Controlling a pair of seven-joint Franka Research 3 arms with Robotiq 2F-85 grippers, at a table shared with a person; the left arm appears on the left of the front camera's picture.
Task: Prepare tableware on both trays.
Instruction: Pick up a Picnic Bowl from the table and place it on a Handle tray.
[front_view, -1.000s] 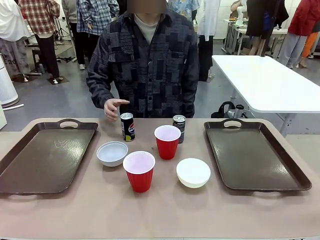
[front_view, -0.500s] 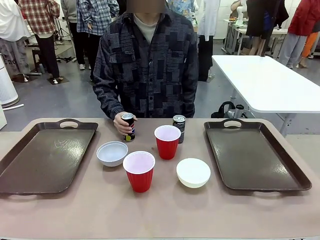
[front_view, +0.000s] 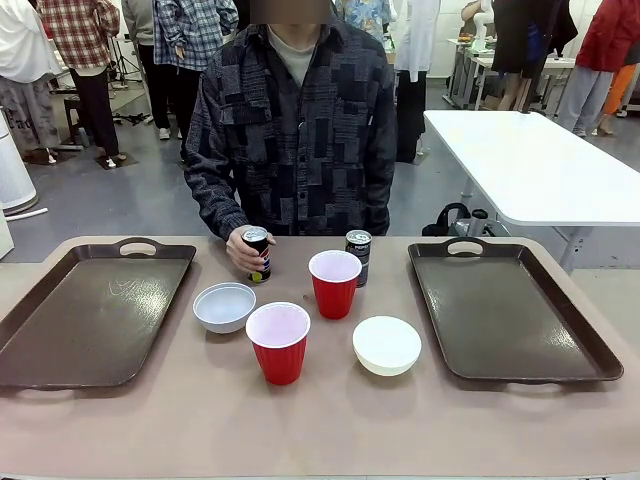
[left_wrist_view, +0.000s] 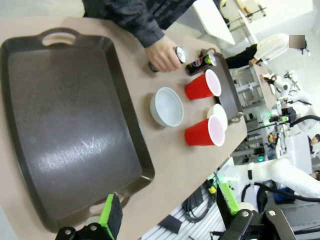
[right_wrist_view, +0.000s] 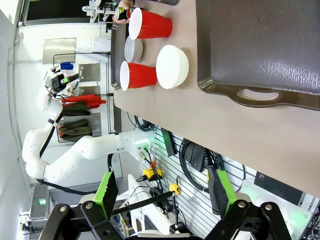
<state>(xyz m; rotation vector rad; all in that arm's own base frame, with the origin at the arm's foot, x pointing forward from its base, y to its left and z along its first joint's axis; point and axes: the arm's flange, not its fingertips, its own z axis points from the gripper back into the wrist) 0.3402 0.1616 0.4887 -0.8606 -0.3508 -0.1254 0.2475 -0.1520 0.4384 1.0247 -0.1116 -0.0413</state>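
Note:
Two dark brown trays lie at the table's sides, the left tray and the right tray, both bare. Between them stand two red cups, two white bowls and two black soda cans. The person's hand grips the left can near the far edge; the other can stands behind the far cup. My left gripper hangs open off the table's near edge, short of the left tray. My right gripper is open, off the table's near edge by the right tray's handle.
The person stands at the far side, centred behind the tableware. A white table stands behind on the right, and other people are farther back. Bare tabletop runs along the near edge in front of the cups.
The person's hand came down from above the table and closed around the left can. Nothing else on the table moved.

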